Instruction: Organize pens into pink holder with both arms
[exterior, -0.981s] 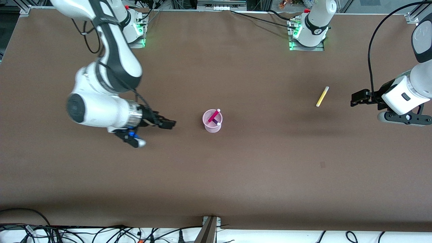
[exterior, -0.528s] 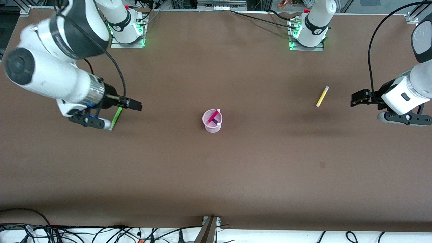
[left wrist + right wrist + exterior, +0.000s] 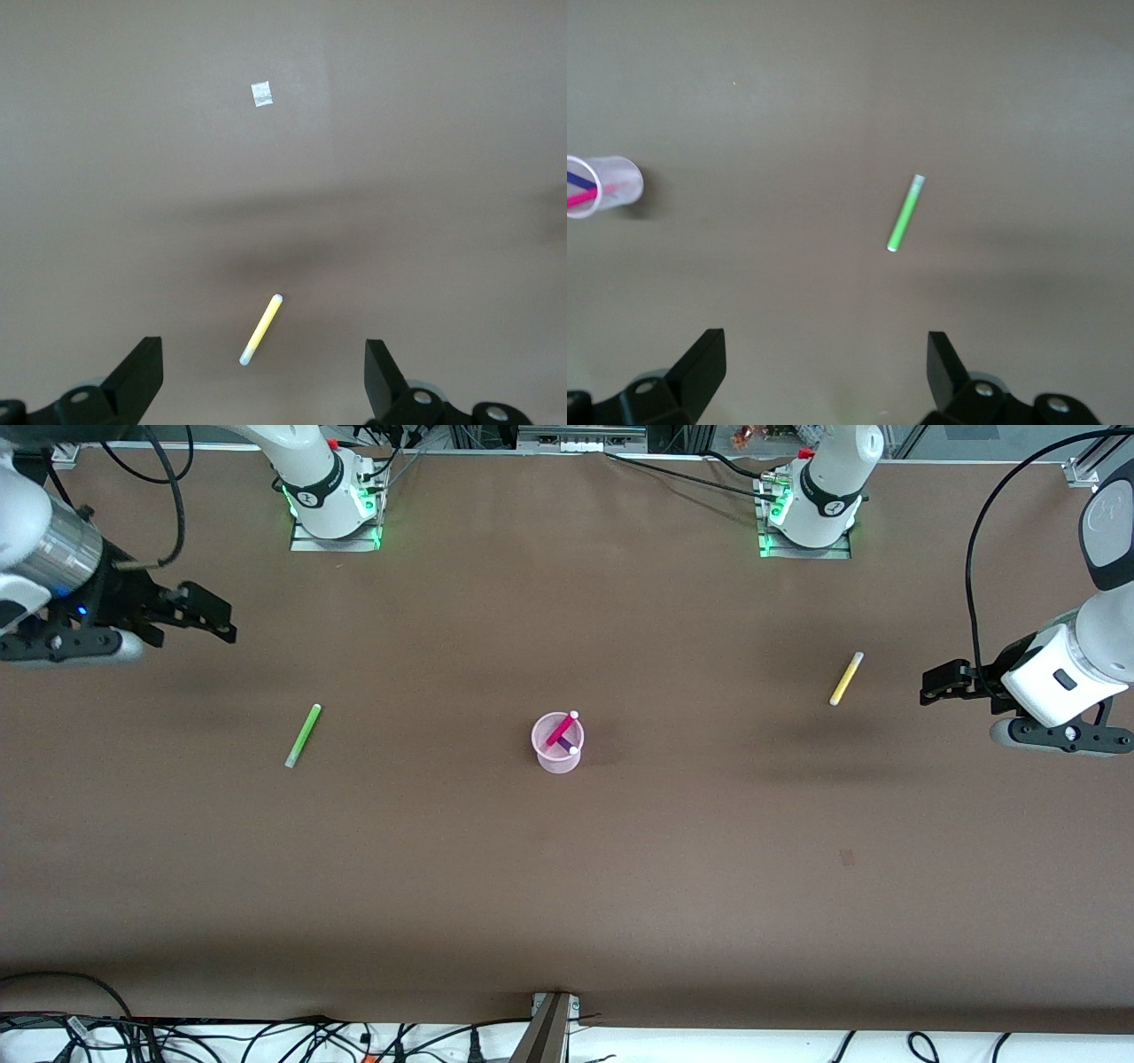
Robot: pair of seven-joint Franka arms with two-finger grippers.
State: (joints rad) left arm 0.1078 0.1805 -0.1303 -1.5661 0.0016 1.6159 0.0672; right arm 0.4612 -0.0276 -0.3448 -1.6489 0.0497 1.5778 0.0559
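The pink holder [image 3: 558, 742] stands mid-table with the magenta pen [image 3: 562, 729] and the dark purple pen [image 3: 566, 745] leaning in it; it also shows in the right wrist view [image 3: 607, 186]. The green pen [image 3: 303, 734] lies flat toward the right arm's end, seen too in the right wrist view [image 3: 905, 212]. The yellow pen [image 3: 846, 677] lies flat toward the left arm's end, seen too in the left wrist view [image 3: 260, 329]. My right gripper [image 3: 208, 615] is open and empty, up over the table's right-arm end. My left gripper [image 3: 937, 685] is open and empty, beside the yellow pen.
A small pale tape mark [image 3: 847, 857] is on the brown table, nearer the front camera than the yellow pen. Both arm bases [image 3: 330, 491] [image 3: 811, 500] stand along the table's top edge. Cables run along the front edge [image 3: 266, 1036].
My right arm has swung away from the holder toward its own end of the table and higher, uncovering the green pen. The left arm and all the pens have not moved.
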